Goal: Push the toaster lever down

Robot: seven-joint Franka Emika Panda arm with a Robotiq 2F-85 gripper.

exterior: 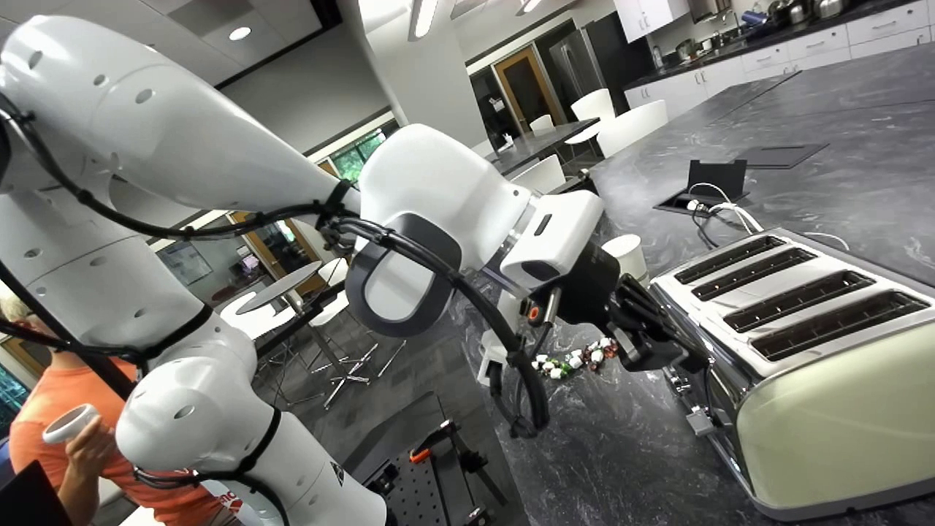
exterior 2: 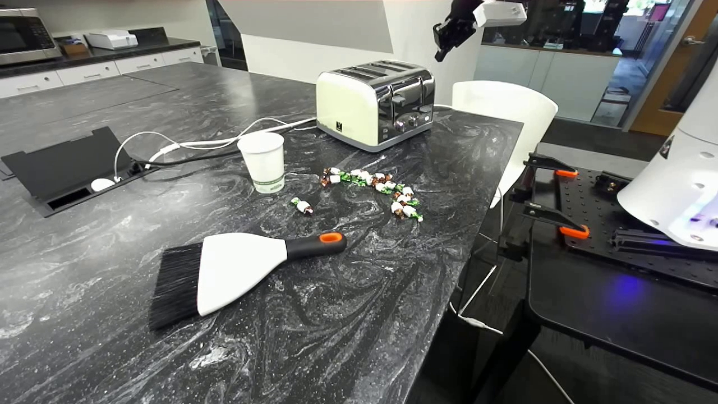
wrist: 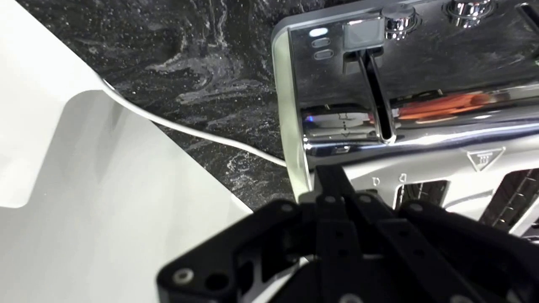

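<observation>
Two fingers [wrist: 330, 185] of one gripper [wrist: 342, 179] stand pressed together near one toaster [exterior: 818, 394]; beyond them, the wrist view shows one lever [wrist: 364, 34] low beside two knobs [wrist: 399, 19].

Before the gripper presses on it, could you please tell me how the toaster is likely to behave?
The toaster would probably feel heavy, given its wide four-slot body. It seems unlikely to tip, since it stands upright on a broad base on the counter. Its shiny front looks smooth, so a push there might slip.
</observation>
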